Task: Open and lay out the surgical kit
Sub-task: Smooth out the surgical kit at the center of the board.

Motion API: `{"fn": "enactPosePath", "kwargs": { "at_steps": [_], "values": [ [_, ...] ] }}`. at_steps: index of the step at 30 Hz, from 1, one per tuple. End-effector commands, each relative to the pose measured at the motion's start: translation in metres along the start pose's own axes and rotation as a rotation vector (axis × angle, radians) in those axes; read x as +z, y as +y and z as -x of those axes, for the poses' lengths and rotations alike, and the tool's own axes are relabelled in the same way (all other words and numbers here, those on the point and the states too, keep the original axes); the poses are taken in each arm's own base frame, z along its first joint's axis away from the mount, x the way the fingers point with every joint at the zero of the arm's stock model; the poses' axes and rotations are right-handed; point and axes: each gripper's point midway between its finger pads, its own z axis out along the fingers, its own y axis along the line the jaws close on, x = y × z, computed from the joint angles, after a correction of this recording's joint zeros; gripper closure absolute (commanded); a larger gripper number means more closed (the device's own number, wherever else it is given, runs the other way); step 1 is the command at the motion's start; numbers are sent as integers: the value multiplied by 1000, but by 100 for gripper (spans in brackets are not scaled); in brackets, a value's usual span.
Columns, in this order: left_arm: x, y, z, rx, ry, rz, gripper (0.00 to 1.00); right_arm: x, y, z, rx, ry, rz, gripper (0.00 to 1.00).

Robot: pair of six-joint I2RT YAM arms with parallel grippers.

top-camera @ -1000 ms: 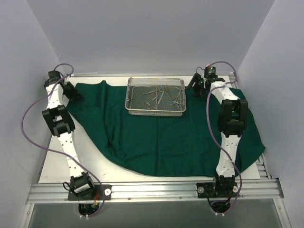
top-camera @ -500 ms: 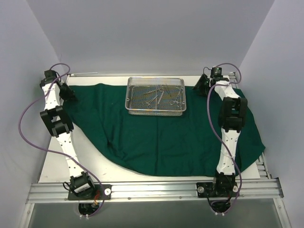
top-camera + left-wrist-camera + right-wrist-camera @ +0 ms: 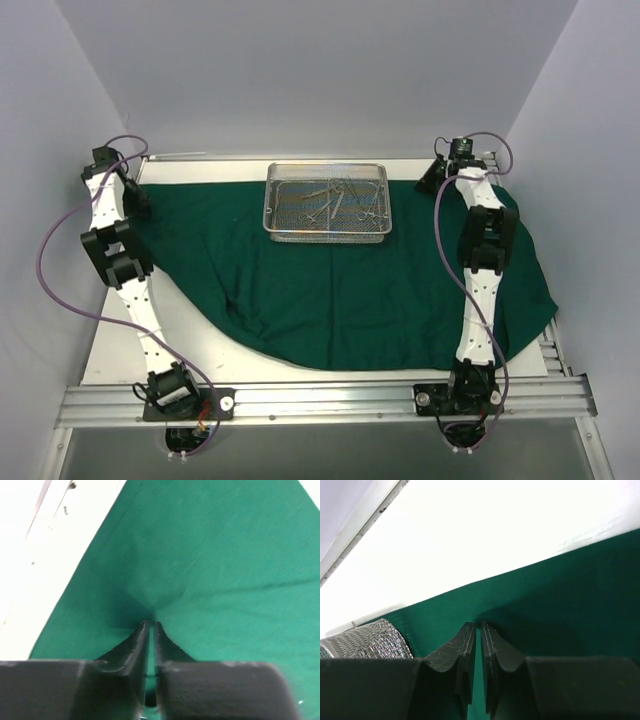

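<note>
Cloth (image 3: 330, 290) is lying spread open as left gripper (image 3: 151, 625) at ten o'clock and right gripper (image 3: 478, 626) at two o'clock are pinching its far edge. Tray (image 3: 326, 237) is sitting at twelve o'clock, instruments (image 3: 335, 198) inside, apparently awaiting laying out.

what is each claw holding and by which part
Both pinch the green cloth. The left claw grips a small pucker near its far left edge; the right claw grips just inside its far right edge.
</note>
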Motion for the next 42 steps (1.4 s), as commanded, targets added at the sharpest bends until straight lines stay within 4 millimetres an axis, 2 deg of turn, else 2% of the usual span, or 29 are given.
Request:
{"fn": "enactPosePath", "kwargs": {
  "at_steps": [1,2,3,4,5,6,7,8,9,10,11,12,13,14,15,16,18,19,21,23,24,25,27,28,29,34,35,42],
  "values": [
    [-78,4,35,-3,-151,72,64,1,-25,-5,-10,37,-69,87],
    [-105,-5,43,3,-204,56,56,-3,-19,-3,-17,29,-56,86],
    [-116,-11,46,9,-229,52,50,-8,-13,3,-28,10,-38,84],
    [-127,-19,45,20,-249,65,45,-18,-2,11,-44,-14,-20,77],
    [-150,-28,48,25,-288,40,41,-24,4,17,-50,-29,-10,74],
    [-158,-37,45,35,-296,30,41,-30,7,21,-52,-40,-6,71],
    [-166,-39,40,41,-299,61,40,-43,14,30,-60,-71,-12,60],
    [-171,-55,30,71,-297,50,37,-52,18,36,-61,-91,-21,55],
    [-192,-60,26,65,-327,49,36,-60,17,35,-54,-84,-44,54],
    [-197,-61,19,62,-327,70,35,-75,25,42,-57,-105,-41,52],
    [-188,-65,-1,81,-288,93,35,-83,27,43,-53,-112,-49,50],
    [-197,-69,-7,74,-295,95,35,-90,24,38,-38,-97,-73,50],
    [-196,-64,-23,75,-258,140,36,-107,32,40,-32,-113,-71,48],
    [-193,-62,-33,77,-239,184,36,-114,36,35,-21,-101,-61,48],
    [-194,-73,-47,71,-223,183,36,-119,38,29,-5,-91,-55,47],
    [-193,-72,-61,69,-185,207,36,-131,40,18,0,-74,-56,45],
    [-190,-80,-86,76,-165,248,35,-138,56,-2,6,-42,-19,45],
    [-189,-80,-91,76,-160,263,34,-147,62,-15,6,-27,-8,44],
    [-185,-99,-118,132,-143,282,32,-152,87,-41,-29,4,23,43],
    [-181,-103,-136,163,-109,312,28,-163,110,-60,-72,18,55,40],
    [-173,-104,-146,182,-85,334,27,-165,122,-76,-100,42,64,39],
    [-171,-108,-156,215,-79,358,26,-172,128,-80,-113,32,69,38],
    [-162,-106,-166,234,-57,396,26,-173,133,-95,-127,52,86,37],
    [-158,-101,-171,235,-37,418,26,-180,137,-98,-130,55,104,37],
    [-155,-97,-174,231,-30,436,25,-180,132,-105,-129,72,99,37],
    [-146,-82,-189,252,-7,493,31,-195,135,-111,-143,65,141,37],
    [-145,-80,-190,254,-4,504,35,-195,137,-110,-143,62,151,37],
    [-123,-73,-202,295,30,549,42,-197,138,-113,-141,66,167,37]
  ]
}}
